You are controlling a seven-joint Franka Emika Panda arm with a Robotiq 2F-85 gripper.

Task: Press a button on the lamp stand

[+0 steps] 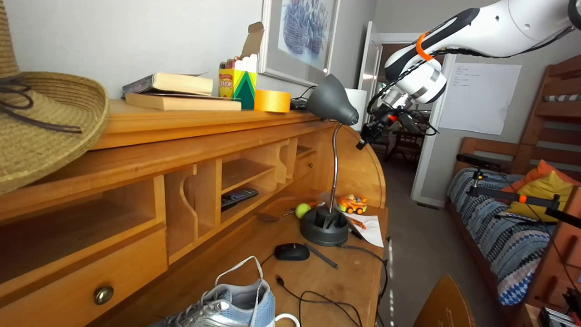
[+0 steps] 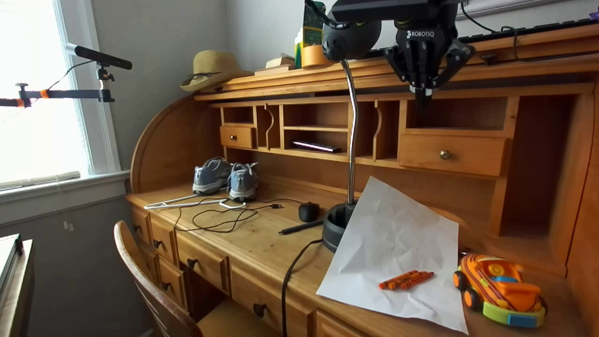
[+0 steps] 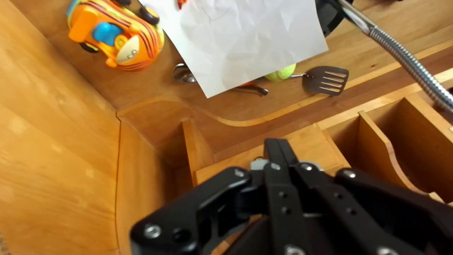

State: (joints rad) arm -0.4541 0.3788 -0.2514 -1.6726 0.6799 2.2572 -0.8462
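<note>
The desk lamp has a dark grey shade (image 1: pixel 331 102), a silver flexible neck (image 1: pixel 335 168) and a round dark base (image 1: pixel 324 237) on the desk. In the other exterior view, the base (image 2: pixel 333 227) is partly behind the paper. The wrist view shows the lamp neck (image 3: pixel 403 53) and part of the base (image 3: pixel 327 16) at top right. I cannot make out a button on the base. My gripper (image 1: pixel 361 144) is shut and empty, high above the desk, beside the lamp's neck and below shade height. Its closed fingertips also show in an exterior view (image 2: pixel 423 96) and the wrist view (image 3: pixel 277 141).
White paper (image 2: pixel 393 243) with orange crayons (image 2: pixel 406 280) lies against the lamp base. An orange toy car (image 2: pixel 500 290) stands beside it. A mouse (image 1: pixel 291 251), a dark pen (image 1: pixel 321 255), cables and shoes (image 2: pixel 243 180) lie on the desk. Cubbies (image 2: pixel 454 112) rise behind.
</note>
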